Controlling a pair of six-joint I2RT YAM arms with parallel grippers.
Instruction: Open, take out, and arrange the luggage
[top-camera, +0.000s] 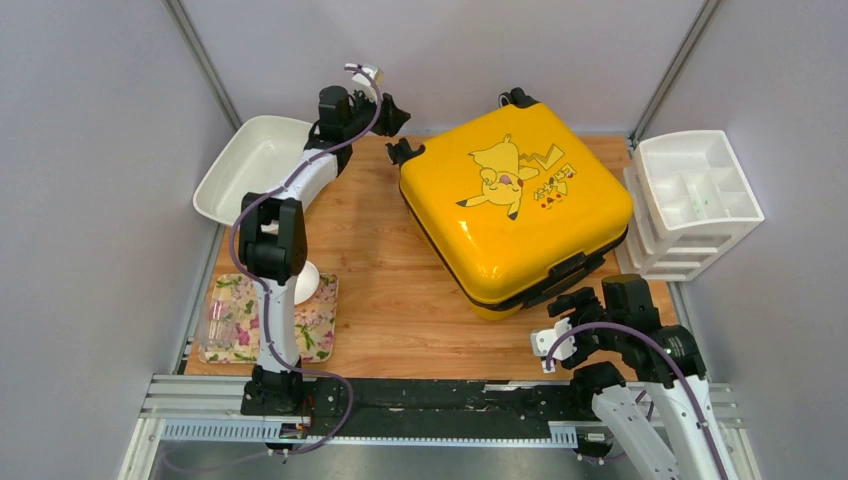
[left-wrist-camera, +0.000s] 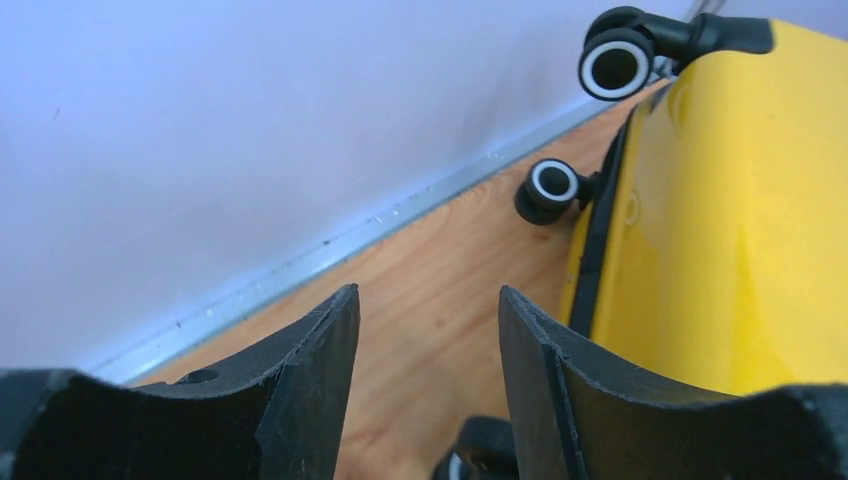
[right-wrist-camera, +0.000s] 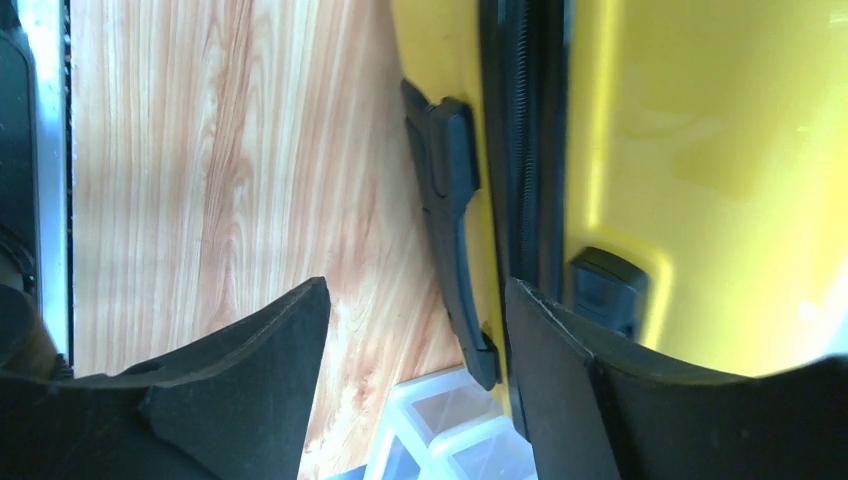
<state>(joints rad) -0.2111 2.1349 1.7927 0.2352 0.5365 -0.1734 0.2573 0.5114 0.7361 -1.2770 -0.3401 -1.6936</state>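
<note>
The luggage (top-camera: 515, 200) is a yellow hard-shell suitcase with a Pikachu print, lying flat and closed on the wooden table. My left gripper (top-camera: 391, 115) hovers at its back-left corner, open and holding nothing. In the left wrist view this gripper (left-wrist-camera: 427, 292) frames bare wood, with the yellow shell (left-wrist-camera: 730, 250) and two black wheels (left-wrist-camera: 552, 183) to its right. My right gripper (top-camera: 572, 300) is at the suitcase's near edge. The right wrist view shows that gripper (right-wrist-camera: 416, 283) open and empty, with the black side handle (right-wrist-camera: 452, 220) and the zipper trim (right-wrist-camera: 525, 130) just ahead of its right finger.
A white basin (top-camera: 250, 165) sits at the back left. A white drawer organiser (top-camera: 695, 195) stands against the suitcase's right side, and its corner (right-wrist-camera: 450, 430) shows between my right fingers. A floral mat (top-camera: 230, 320) with small items lies at the front left.
</note>
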